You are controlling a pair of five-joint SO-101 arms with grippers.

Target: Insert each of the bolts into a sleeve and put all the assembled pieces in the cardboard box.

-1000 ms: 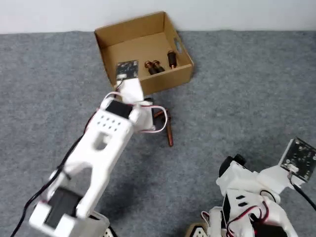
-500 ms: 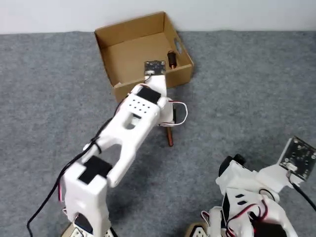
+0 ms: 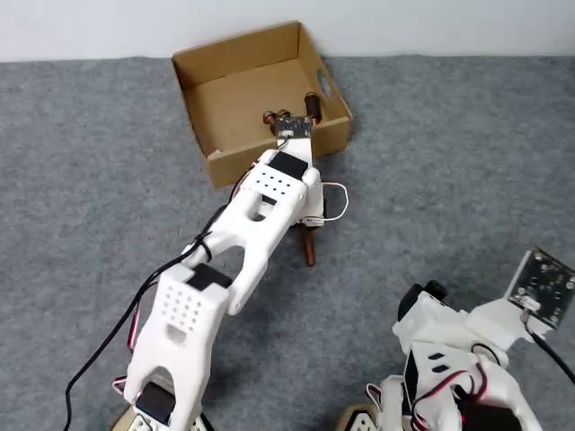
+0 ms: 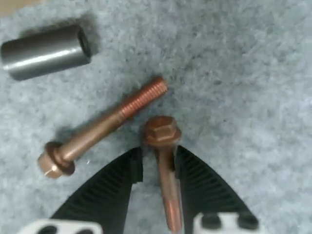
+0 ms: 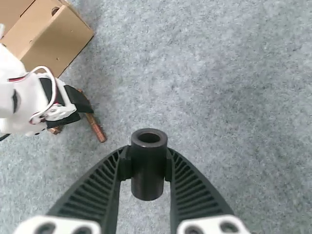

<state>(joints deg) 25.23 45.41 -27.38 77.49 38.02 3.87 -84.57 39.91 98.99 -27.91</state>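
Note:
My left gripper (image 4: 158, 150) is low over the grey carpet, narrowly open, with one copper bolt (image 4: 163, 170) lying between its fingers just behind the hex head. A second copper bolt (image 4: 102, 129) lies slantwise beside it, and a dark sleeve (image 4: 46, 51) rests a little farther off. In the high view the left arm (image 3: 269, 202) stretches to just in front of the cardboard box (image 3: 235, 160), with a bolt (image 3: 310, 252) poking out beneath it. My right gripper (image 5: 147, 170) is shut on an upright dark sleeve (image 5: 148, 163), held above the carpet.
Inside the cardboard box lie assembled copper-and-dark pieces (image 3: 313, 104) near its right wall. The right arm (image 3: 449, 377) sits folded at the near right of the table. The right wrist view shows the box corner (image 5: 44, 29) and the left arm's gripper (image 5: 63, 109).
The left arm has swung right from the box's front wall and come down over the loose bolts. The right arm has kept still with its sleeve.

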